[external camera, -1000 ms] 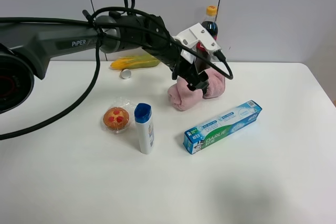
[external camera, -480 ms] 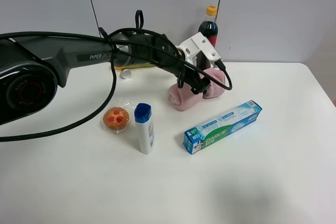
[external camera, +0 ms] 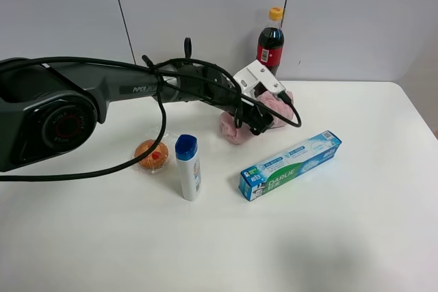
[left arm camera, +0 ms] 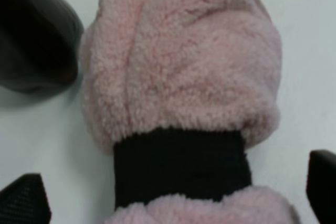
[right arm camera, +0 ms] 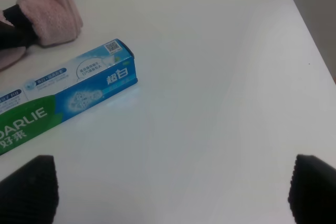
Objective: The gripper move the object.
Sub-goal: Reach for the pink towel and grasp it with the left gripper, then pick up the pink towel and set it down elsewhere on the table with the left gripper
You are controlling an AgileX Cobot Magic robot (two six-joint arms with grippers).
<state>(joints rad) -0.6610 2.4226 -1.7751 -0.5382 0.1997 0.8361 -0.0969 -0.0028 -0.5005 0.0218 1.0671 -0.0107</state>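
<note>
A: Where is the pink plush roll (left arm camera: 178,77), the fluffy fabric one with the black knit band?

B: On the white table (external camera: 356,237), just behind the blue-and-green cardboard toothpaste box (external camera: 290,165). The left gripper (left arm camera: 173,192) is right over it, fingers spread wide to either side of the band and not yet pressing on it.

A: And the right gripper (right arm camera: 170,187)?

B: It is also spread wide and holds nothing. It hovers over bare table beside the box.

A: What could go wrong?

B: The pile is soft. I'd guess the fingers could pinch only an outer fold, so the roll unrolls or slips out on the lift. The dark cola bottle with the yellow cap (external camera: 271,37) stands farther behind the box, close to the roll. A careless sweep could tip it.

A: What has changed since a second ago?

B: The arm has dropped. It hid most of the bottle then and now sits lower, against the roll. The roll itself hasn't shifted.
</note>
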